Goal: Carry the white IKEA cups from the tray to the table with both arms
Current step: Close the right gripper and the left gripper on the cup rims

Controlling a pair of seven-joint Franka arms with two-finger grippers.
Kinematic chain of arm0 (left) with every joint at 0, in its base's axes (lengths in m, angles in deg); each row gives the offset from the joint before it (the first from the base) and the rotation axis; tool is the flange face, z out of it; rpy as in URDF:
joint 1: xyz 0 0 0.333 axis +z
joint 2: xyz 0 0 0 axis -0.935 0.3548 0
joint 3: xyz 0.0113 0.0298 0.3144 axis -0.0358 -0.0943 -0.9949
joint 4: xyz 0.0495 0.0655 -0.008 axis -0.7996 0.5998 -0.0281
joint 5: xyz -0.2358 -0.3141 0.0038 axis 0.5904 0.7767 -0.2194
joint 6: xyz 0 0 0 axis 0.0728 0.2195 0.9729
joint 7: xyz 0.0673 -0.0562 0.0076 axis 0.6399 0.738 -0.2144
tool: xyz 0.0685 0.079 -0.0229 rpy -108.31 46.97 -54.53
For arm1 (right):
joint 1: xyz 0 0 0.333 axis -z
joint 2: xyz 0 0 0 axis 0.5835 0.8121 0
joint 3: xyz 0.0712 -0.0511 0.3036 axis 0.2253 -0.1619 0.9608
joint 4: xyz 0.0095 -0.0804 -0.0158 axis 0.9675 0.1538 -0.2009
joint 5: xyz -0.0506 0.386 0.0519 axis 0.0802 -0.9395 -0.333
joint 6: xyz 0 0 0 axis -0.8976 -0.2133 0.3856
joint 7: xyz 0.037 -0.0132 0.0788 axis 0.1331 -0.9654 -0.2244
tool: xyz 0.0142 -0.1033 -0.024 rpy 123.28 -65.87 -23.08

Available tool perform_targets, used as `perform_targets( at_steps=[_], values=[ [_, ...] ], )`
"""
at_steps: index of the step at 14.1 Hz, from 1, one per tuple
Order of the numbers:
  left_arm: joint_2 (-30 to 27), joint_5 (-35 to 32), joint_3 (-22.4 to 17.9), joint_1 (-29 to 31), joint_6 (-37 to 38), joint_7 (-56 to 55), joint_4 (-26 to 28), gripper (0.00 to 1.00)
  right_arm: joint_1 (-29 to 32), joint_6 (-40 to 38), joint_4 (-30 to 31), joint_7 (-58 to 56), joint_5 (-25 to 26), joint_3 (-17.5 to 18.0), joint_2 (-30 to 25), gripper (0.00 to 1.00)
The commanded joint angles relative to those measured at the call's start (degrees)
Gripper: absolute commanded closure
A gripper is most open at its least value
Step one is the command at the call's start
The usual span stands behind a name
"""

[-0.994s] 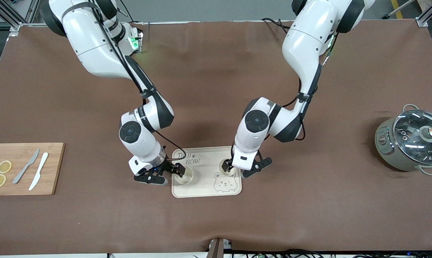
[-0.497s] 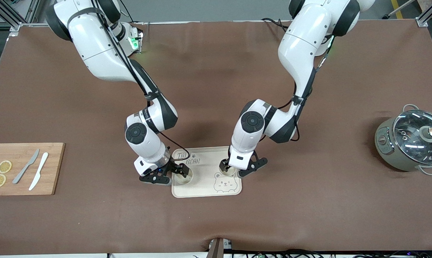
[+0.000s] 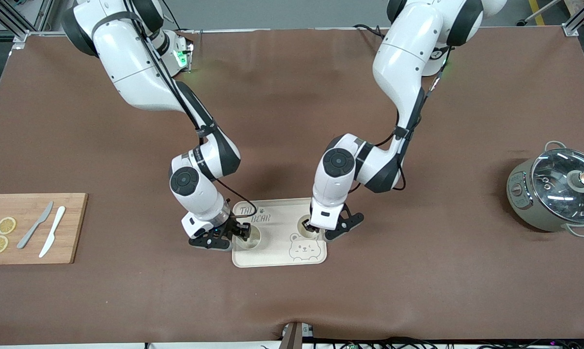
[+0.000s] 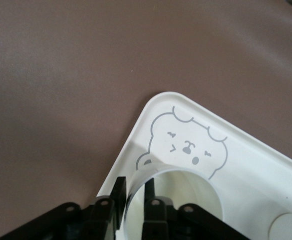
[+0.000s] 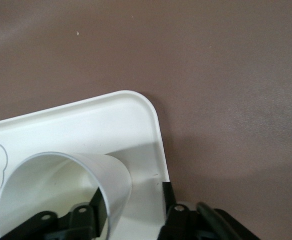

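- White IKEA cups: both are on the tray (image 3: 277, 254), so neither has reached the table (image 3: 418, 281) yet
- The bear-side cup (image 3: 305, 225) stands upright toward my left arm's end of the tray, just beside the printed bear face
- The lettering-side cup (image 3: 249, 238) stands upright toward my right arm's end, nearer the front camera than the "BEAR" lettering
- My left gripper (image 3: 311, 228) is down on the bear-side cup; the left wrist view shows one finger (image 4: 118, 197) outside the wall and one inside, still closing on it, so I judge that pinch not yet made
- My right gripper (image 3: 241, 233) straddles the wall of the lettering-side cup; in the right wrist view the inner finger (image 5: 99, 207) sits against the wall while the outer one stands off it with a gap, so it is part open and holds nothing yet
- Left to do, as I read it: finish both pinches, lift both cups, carry them off the tray, set them on the brown sheet
- There is bare brown matte table all round the tray for that
- Well apart: a wooden cutting board (image 3: 35, 252) with two lemon slices (image 3: 2, 235) and two knives (image 3: 43, 231) at the right arm's end, and a glass-lidded pot (image 3: 556, 191) at the left arm's end
- Metal framing shows at the table corners, and cables along its near edge
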Motion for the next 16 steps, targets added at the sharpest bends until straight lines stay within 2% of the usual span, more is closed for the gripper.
perform_targets(
  at_steps=[1, 4, 5, 7, 13, 16],
  values=[
    [-0.6, 0.8, -1.7, -0.9, 0.2, -1.1, -0.7, 1.0, -0.4, -0.2, -1.5, 1.2, 1.0, -0.4, 0.9, 0.78],
    [-2.7, 0.8, -1.4, -0.3, 3.0, -1.0, -0.7, 1.0, -0.6, -0.2, -1.5, 1.2, 1.0, -0.4, 0.9, 0.98],
    [-3.4, 0.7, -1.6, -0.2, 4.9, -0.6, -0.7, 1.0, -0.6, -0.2, -1.5, 1.2, 1.0, -0.4, 0.9, 1.0],
    [-5.1, 0.7, -3.3, 0.0, 9.2, 0.8, -0.7, 1.0, -0.7, -0.2, -1.5, 1.2, 1.0, -0.4, 0.9, 1.0],
    [-10.9, 1.5, -3.2, 4.0, 15.9, 11.4, 0.2, 1.0, -0.7, -2.1, -2.2, 1.1, 0.1, -0.3, -1.0, 1.0],
    [-12.7, 1.5, -3.1, 7.1, 19.5, 17.9, 0.5, 1.0, -0.1, -10.3, -2.8, 0.9, 0.0, -0.2, -4.6, 1.0]
  ],
)
